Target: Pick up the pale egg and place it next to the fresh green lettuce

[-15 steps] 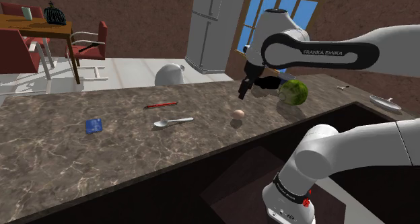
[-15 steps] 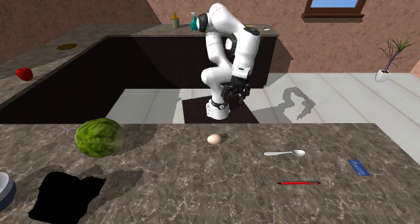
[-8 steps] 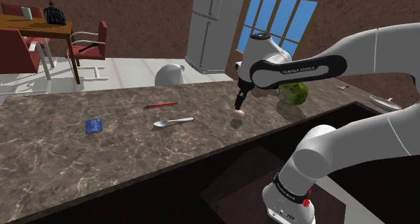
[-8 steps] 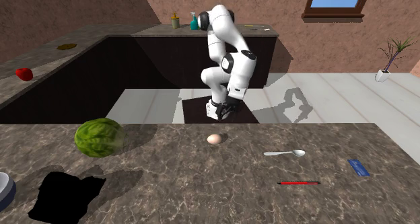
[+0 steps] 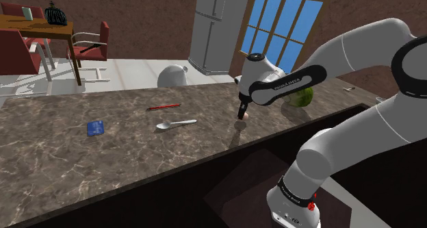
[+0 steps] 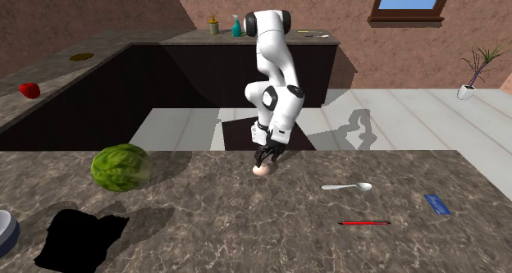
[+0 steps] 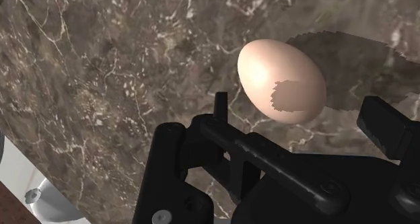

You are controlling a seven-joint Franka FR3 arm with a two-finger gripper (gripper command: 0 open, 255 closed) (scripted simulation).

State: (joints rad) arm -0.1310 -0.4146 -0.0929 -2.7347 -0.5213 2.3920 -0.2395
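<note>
The pale egg (image 7: 281, 80) lies on the dark marble counter (image 7: 101, 68), and in the second exterior view the egg (image 6: 262, 170) is near the counter's far edge. My black gripper (image 6: 264, 158) hangs point-down just above it, open, its fingers (image 7: 387, 125) standing either side of the egg without touching it. In the shoulder view the gripper (image 5: 241, 113) covers the egg. The round green lettuce (image 6: 121, 167) rests on the counter well off to the second exterior view's left; in the shoulder view the lettuce (image 5: 302, 97) peeks out behind my forearm.
A white spoon (image 5: 175, 124), a red pen (image 5: 163, 107) and a blue card (image 5: 95, 128) lie toward the shoulder view's left. A bowl (image 6: 4, 230) and a black patch (image 6: 82, 234) sit past the lettuce. The counter edge runs close behind the egg.
The arm has swung in and lowered: the gripper went from high on my side of the counter down to just over the egg. The egg and lettuce have not moved.
</note>
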